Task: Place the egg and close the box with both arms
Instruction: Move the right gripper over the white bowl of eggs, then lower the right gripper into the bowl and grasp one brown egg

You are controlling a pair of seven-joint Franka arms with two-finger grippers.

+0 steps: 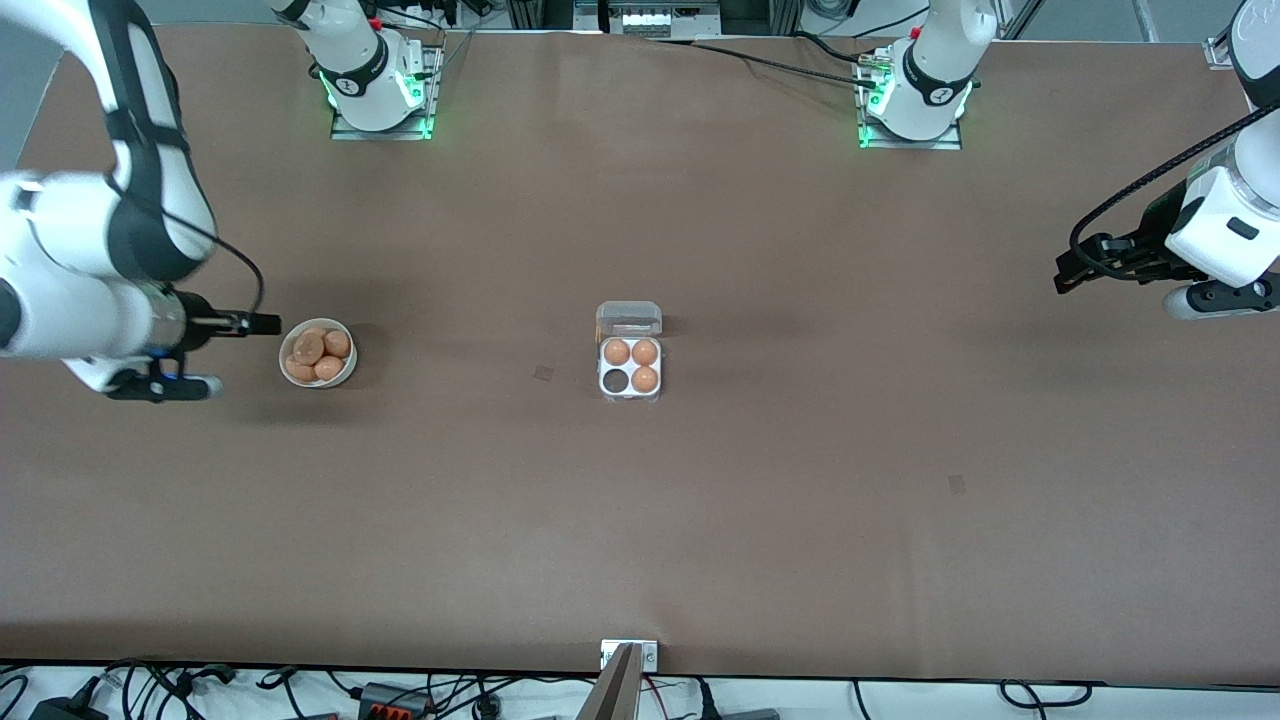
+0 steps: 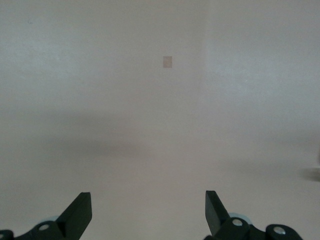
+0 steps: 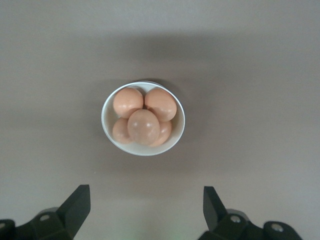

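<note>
The box (image 1: 630,364) sits mid-table with its clear hinged lid (image 1: 629,318) folded back, away from the front camera; three cells hold eggs and the cell nearest the front camera on the right arm's side is empty. A white bowl (image 1: 345,372) toward the right arm's end of the table holds a pile of about five loose eggs, and the top egg (image 3: 143,126) sits highest and most exposed in the right wrist view, so it looks the likely pick. Right gripper (image 3: 145,207) hovers just beside the bowl, jaws spread wide, holding nothing. Left gripper (image 2: 147,210) hangs over bare table at the left arm's end, well apart from the box, also wide open and empty; this arm waits. Handling judgement: the egg is light, smooth, rigid but brittle, so it is prone to slip or crack. It is best taken across its short axis at the widest part, with gentle closure. The neighbouring eggs touch it and may roll when it lifts. The lid looks thin and flexible and probably needs pressing near its free edge while the tray is steadied. The table (image 1: 800,500) is flat, matte brown and uncluttered, with a few small darker patches; cables run along its edges.
</note>
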